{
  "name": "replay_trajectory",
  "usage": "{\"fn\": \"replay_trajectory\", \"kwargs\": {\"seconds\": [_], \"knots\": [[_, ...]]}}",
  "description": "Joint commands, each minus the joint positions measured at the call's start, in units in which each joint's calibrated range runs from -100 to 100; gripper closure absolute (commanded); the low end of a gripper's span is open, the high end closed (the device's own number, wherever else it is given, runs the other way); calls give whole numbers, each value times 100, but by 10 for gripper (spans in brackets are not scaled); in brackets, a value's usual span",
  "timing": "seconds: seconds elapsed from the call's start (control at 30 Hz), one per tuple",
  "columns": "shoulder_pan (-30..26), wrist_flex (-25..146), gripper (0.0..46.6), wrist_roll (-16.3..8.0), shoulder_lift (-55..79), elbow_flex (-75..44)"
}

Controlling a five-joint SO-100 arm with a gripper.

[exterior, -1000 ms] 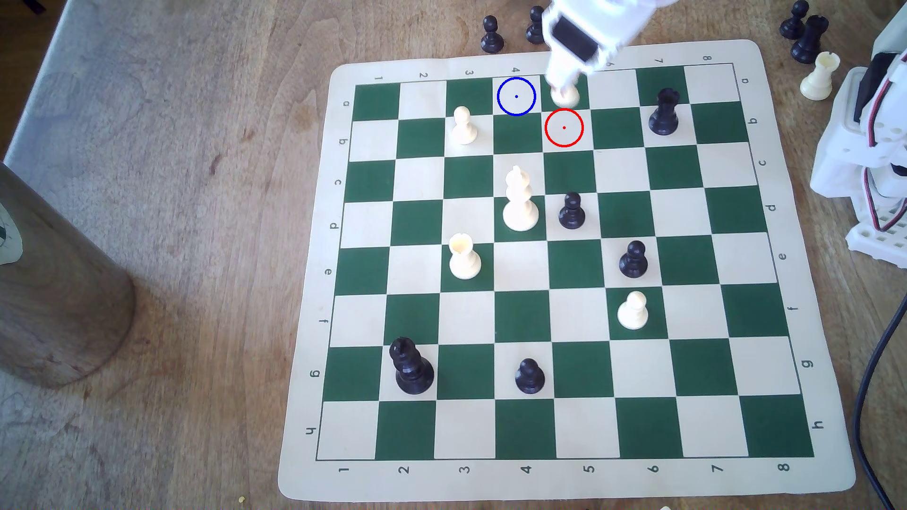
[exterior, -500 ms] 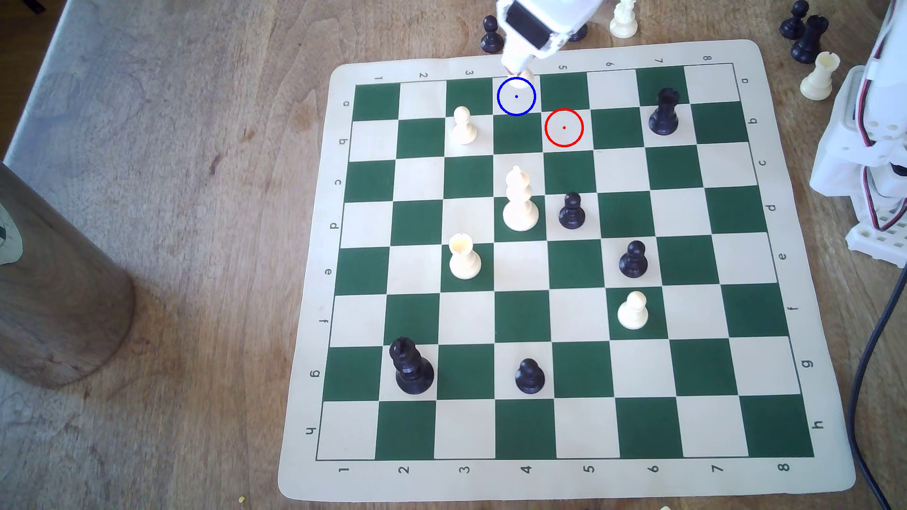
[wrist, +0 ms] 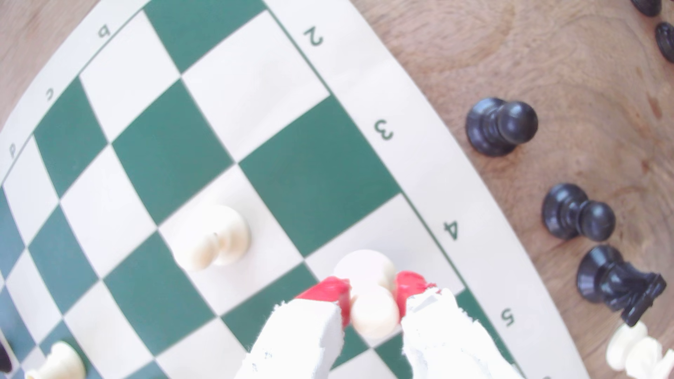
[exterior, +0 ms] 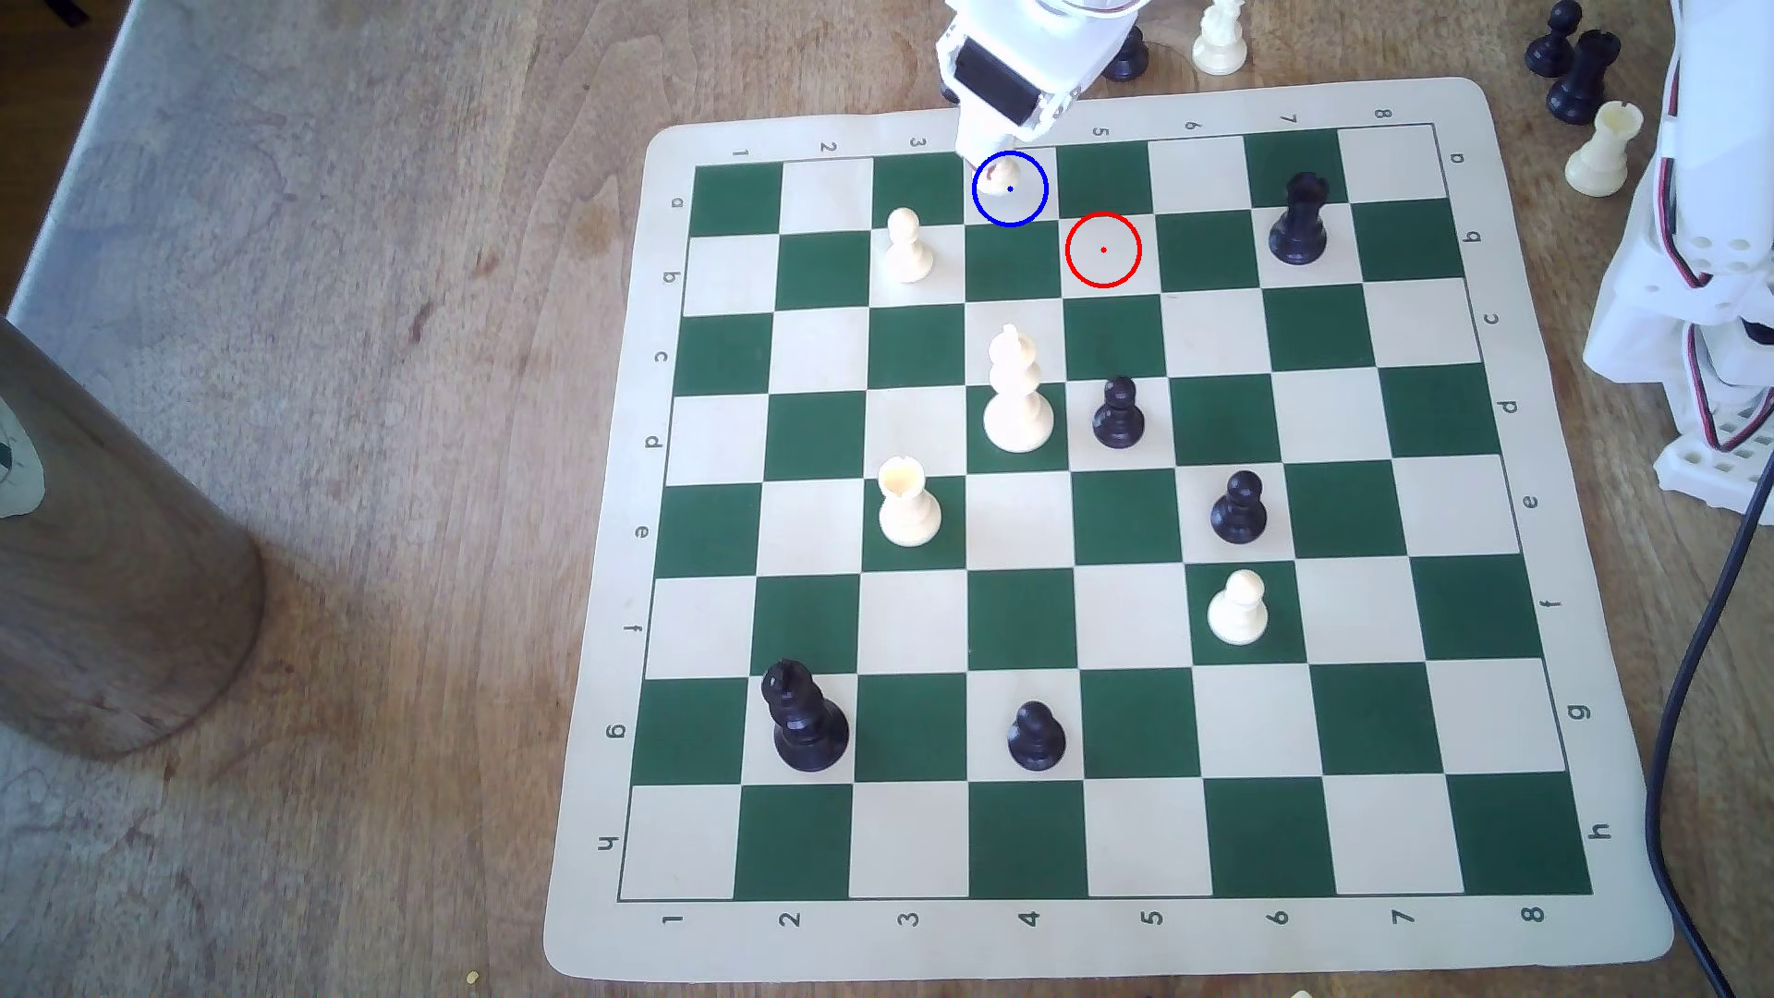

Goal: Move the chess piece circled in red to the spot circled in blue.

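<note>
The cream-white pawn (wrist: 370,295) is pinched at its neck between my red-tipped fingers (wrist: 330,291), and its base hangs over the cream square in column 4 at the board's far edge. In the exterior view the pawn (exterior: 1004,178) sits inside the blue ring (exterior: 1010,189), under my white gripper (exterior: 998,168), which is shut on it. Whether the base touches the board I cannot tell. The red-ringed cream square (exterior: 1103,250) stands bare, one square diagonally nearer and to the exterior view's right.
Another white pawn (exterior: 907,248) stands one column to the exterior view's left. A white bishop (exterior: 1016,393) and a black pawn (exterior: 1117,415) are mid-board. Loose black pieces (wrist: 499,125) lie on the wood beyond the mat's far edge. A wooden cylinder (exterior: 106,566) stands at far left.
My gripper has carried the pawn leftward in the exterior view, from the green square in column 5 to the blue-ringed square, and has come lower over it.
</note>
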Motion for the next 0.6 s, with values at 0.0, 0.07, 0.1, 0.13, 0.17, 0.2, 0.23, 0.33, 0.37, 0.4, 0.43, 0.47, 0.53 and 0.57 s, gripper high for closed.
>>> {"fn": "replay_trajectory", "kwargs": {"seconds": [0.0,0.07,0.1,0.13,0.17,0.2,0.23,0.33,0.37,0.4,0.43,0.47,0.53,0.57], "knots": [[50,-83,464,24,-88,-529],[58,-99,464,24,-29,-529],[58,-99,464,24,-12,-529],[58,-99,464,24,-3,-529],[58,-99,464,29,-3,-529],[58,-99,464,34,-3,-538],[66,-99,464,39,-3,-538],[97,-99,464,54,-37,-556],[97,-99,464,59,-46,-556],[105,-99,464,59,-54,-556],[105,-99,464,59,-54,-556],[105,-99,464,59,-63,-556],[89,-91,464,59,-54,-556],[73,-91,464,59,-29,-556]]}}
